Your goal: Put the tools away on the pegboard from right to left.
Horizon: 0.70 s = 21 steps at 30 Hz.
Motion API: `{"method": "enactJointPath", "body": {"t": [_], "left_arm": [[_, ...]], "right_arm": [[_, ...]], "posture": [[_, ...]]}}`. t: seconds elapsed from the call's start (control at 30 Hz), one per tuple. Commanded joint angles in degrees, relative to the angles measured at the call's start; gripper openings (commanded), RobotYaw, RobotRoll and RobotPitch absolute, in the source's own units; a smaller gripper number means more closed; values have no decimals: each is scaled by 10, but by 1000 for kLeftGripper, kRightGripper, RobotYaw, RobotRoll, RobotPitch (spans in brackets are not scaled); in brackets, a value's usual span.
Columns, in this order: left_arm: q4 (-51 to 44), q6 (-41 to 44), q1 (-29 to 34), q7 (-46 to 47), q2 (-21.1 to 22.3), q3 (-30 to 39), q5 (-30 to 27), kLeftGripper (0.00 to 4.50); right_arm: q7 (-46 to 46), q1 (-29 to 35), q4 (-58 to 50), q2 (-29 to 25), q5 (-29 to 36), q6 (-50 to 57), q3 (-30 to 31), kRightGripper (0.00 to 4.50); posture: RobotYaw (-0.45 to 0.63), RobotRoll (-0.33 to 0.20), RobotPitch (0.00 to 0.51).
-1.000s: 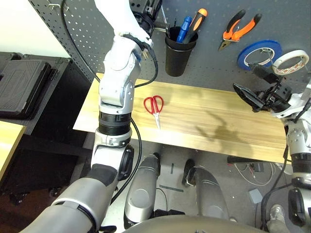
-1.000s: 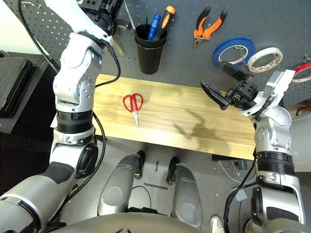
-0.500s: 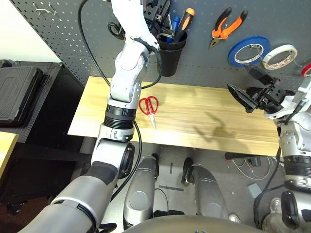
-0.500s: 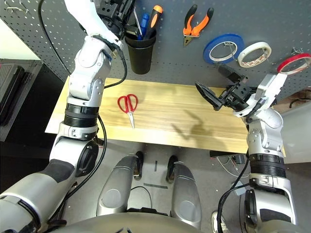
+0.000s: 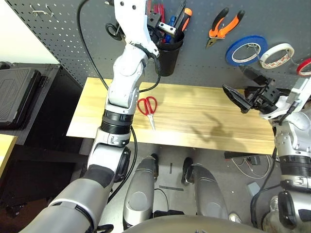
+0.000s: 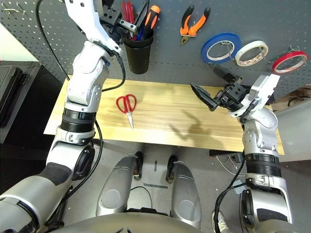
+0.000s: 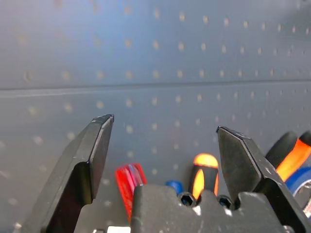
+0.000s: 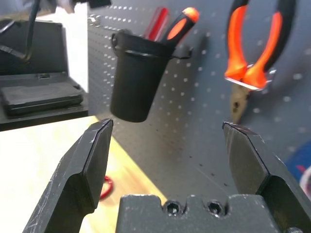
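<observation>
Left arm (image 5: 127, 73): white and silver shells, black ribbed collar at joint, grey forearm with black band, black cable looping alongside. Right arm (image 6: 257, 141): same silver-white shells, black ribbed ring, black cable trailing below. Left gripper (image 7: 163, 145): two black wedge fingers, black block between with two hex screws. Right gripper (image 8: 167, 160): identical black fingers, two screws.
</observation>
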Motion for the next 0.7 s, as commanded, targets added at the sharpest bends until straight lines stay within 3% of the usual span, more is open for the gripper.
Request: {"method": "enactJointPath", "body": {"t": [0.03,0.17,0.4,0.7], "left_arm": [[-81,56,22,-19,22,-1,-7,4480],[-167,137,62,-30,47,4,-23,4480],[-253,197,199,-51,67,-18,-30,4480],[-248,183,358,-32,52,-38,-11,4480]], "right_arm": [[6,35,-24,-1,-8,13,18,4500],[4,61,-33,-6,-29,14,38,4500],[-25,112,-74,-23,-89,67,96,4500],[-81,110,-65,-24,-175,101,151,4500]], "posture": [[205,0,263],[230,0,272],[271,0,291],[288,0,298]]}}
